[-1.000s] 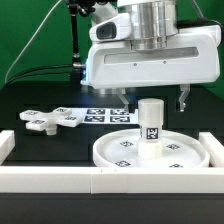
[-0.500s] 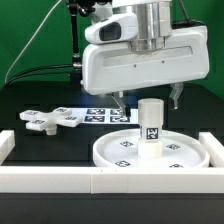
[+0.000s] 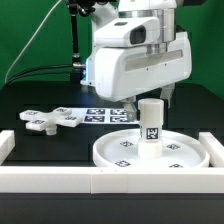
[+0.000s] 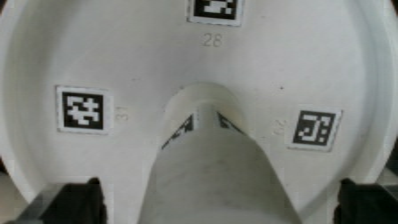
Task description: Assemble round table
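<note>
Tool (image 3: 148, 99), fingers (image 4: 80, 198) spread wide and holding nothing, over the upright leg (image 3: 150, 122). The leg stands at the centre of the round disc (image 3: 110, 152) on the black counter (image 3: 200, 120). The cross-shaped base (image 3: 46, 120) lies apart at the exterior view's left, beside the marker board (image 3: 100, 114).

end effector (image 3: 149, 99) turned about its vertical axis, narrower face now showing
</note>
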Robot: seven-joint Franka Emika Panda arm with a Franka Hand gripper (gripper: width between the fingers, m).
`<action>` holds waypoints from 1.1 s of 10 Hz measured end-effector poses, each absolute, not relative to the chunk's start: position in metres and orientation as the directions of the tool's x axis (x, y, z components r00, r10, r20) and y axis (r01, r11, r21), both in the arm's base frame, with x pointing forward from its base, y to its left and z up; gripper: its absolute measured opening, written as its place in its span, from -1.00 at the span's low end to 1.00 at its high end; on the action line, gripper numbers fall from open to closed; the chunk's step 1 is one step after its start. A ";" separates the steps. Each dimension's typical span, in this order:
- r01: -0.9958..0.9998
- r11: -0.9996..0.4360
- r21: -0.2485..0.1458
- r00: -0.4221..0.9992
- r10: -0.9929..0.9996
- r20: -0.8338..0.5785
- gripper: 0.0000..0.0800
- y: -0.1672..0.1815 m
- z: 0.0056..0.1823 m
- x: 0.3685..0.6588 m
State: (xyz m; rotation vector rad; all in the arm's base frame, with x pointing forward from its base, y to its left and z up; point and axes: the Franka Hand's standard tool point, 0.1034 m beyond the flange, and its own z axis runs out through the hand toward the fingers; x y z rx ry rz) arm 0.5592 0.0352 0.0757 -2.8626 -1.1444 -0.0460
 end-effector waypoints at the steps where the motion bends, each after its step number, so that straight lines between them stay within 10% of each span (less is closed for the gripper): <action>1: 0.733 -0.680 -0.035 0.680 0.731 0.045 0.62 0.037 0.075 0.559; 11: 1.000 -0.013 0.014 0.013 0.999 -0.032 0.62 0.046 0.078 0.560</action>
